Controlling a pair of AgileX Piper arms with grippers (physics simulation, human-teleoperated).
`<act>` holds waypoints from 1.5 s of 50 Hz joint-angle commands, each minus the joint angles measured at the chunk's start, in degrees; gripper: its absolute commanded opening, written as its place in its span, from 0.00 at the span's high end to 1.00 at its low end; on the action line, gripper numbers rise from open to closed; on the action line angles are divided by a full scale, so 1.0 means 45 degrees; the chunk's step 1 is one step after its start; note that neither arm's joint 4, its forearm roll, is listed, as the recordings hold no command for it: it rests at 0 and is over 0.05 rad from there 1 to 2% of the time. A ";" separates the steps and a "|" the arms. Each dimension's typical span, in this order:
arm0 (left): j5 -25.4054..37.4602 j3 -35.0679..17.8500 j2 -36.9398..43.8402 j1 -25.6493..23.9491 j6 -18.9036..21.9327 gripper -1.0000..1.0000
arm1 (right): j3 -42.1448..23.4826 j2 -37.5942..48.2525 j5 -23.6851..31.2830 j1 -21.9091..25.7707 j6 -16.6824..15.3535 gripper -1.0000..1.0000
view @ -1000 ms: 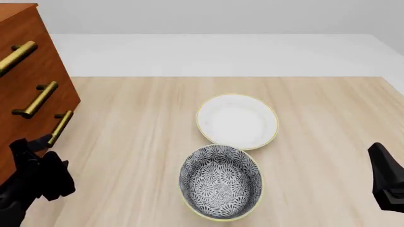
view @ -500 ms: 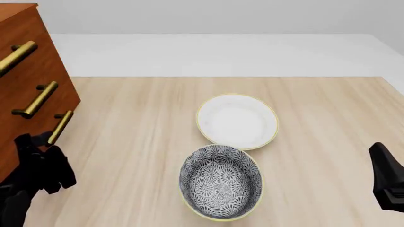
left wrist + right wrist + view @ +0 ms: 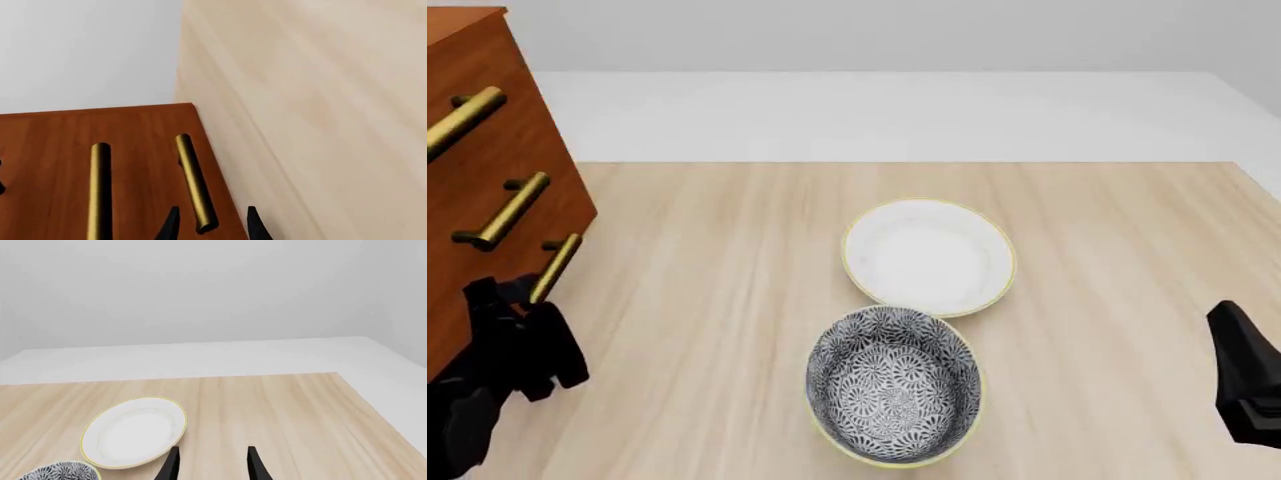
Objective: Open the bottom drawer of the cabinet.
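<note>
Cabinet (image 3: 481,180) at table's 9 o'clock; bottom drawer (image 3: 501,300) looks shut. Left gripper (image 3: 210,225) spread, straddling handle (image 3: 195,182) end, clamping nothing. Grasp, pull remain. Right gripper (image 3: 210,465) spread, empty, idle.

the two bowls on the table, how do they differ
The patterned bowl has a dark blue-and-white floral inside; the white bowl is plain white inside. The patterned bowl looks deeper with steeper walls, the white bowl shallower, almost plate-like. The patterned bowl sits nearer the arms, the white bowl farther back. Both stand upright, empty, with yellowish rims, close together.
</note>
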 commanded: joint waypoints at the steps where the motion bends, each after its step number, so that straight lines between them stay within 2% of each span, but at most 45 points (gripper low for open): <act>1: 0.0000 -0.0308 0.0315 0.0200 0.0170 0.00 | 0.0002 0.0019 -0.0024 -0.0014 0.0015 0.00; 35: 0.0001 -0.1062 0.0975 0.0557 0.0491 0.00 | -0.0005 0.0051 -0.0051 -0.0068 0.0001 0.00; 36: 0.0001 -0.1065 0.0951 0.0555 0.0518 1.00 | -0.0006 0.0051 -0.0047 -0.0067 0.0000 0.00; 61: 0.0004 -0.0776 0.0457 -0.0103 0.0409 1.00 | -0.0056 -0.0066 0.0048 -0.0073 0.0025 0.00; 63: 0.0019 -0.0693 0.0241 -0.0590 0.0386 1.00 | -0.0028 -0.0102 0.0036 -0.0085 0.0035 0.00; 75: 0.0107 -0.0727 0.0043 -0.1385 0.0428 1.00 | -0.0010 -0.0119 0.0027 -0.0076 0.0046 0.00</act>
